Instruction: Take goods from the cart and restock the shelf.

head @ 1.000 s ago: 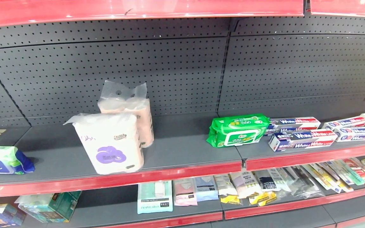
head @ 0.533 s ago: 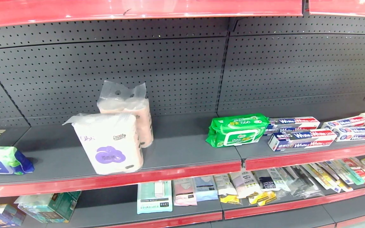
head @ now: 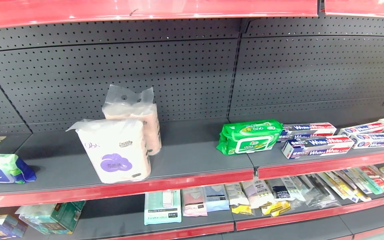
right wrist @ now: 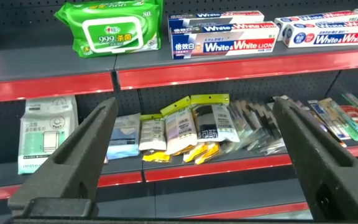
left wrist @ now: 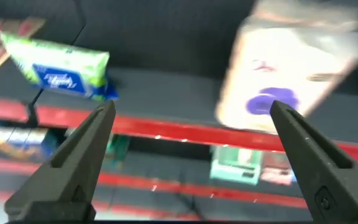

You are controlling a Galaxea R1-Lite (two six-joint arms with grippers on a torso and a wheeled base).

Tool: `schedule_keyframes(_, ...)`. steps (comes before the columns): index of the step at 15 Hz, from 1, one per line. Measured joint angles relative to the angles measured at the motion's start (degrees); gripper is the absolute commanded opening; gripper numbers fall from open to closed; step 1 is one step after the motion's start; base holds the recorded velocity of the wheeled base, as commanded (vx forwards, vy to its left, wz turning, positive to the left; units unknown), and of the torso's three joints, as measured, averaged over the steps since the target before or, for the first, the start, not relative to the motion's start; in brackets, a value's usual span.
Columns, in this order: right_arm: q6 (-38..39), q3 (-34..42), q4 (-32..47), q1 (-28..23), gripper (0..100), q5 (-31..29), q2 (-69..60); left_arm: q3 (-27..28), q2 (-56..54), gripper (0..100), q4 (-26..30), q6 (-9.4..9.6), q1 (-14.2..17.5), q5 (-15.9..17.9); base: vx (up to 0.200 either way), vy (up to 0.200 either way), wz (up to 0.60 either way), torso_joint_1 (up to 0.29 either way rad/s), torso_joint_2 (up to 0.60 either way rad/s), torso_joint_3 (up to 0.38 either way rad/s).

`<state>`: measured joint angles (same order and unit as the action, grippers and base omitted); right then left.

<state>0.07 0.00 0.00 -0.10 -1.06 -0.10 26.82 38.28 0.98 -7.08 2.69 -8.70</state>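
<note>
Tissue pack (head: 117, 151) stands at the front edge of the shelf (head: 195, 153). I see my left claw (left wrist: 191, 109) spread wide and empty, short of it, with the pack beyond one fingertip. My right claw (right wrist: 196, 102) is spread too, facing the sachets (right wrist: 185, 127) lower down.

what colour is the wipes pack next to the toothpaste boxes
The wipes pack is bright green with a white flap; clearest in the right wrist view.
</note>
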Motion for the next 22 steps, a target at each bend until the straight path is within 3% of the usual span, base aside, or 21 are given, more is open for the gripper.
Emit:
schedule_keyframes(6, 0.0, 0.0, 0.0, 0.0, 100, 0.0, 0.0, 8.0, 30.6, 100, 0.4, -0.55, 10.1, -0.3, 0.000, 0.000, 0.00, 0.000, 0.00, 0.000)
schedule_keyframes(10, 0.0, 0.0, 0.0, 0.0, 100, 0.0, 0.0, 9.0, 41.7, 100, 0.3, 1.72, 14.3, 0.4, 0.000, 0.000, 0.00, 0.000, 0.00, 0.000)
schedule_keyframes(14, 0.0, 0.0, 0.0, 0.0, 100, 0.0, 0.0, 12.2, 50.0, 100, -0.3, 2.33, 14.3, 2.8, 0.000, 0.000, 0.00, 0.000, 0.00, 0.000)
schedule_keyframes(18, 0.0, 0.0, 0.0, 0.0, 100, 0.0, 0.0, 14.3, 57.0, 100, -8.3, 2.05, 11.9, 4.8, 0.000, 0.000, 0.00, 0.000, 0.00, 0.000)
schedule_keyframes(22, 0.0, 0.0, 0.0, 0.0, 100, 0.0, 0.0, 16.3, 62.3, 100, -9.1, 1.97, 11.0, 5.4, 0.000, 0.000, 0.00, 0.000, 0.00, 0.000)
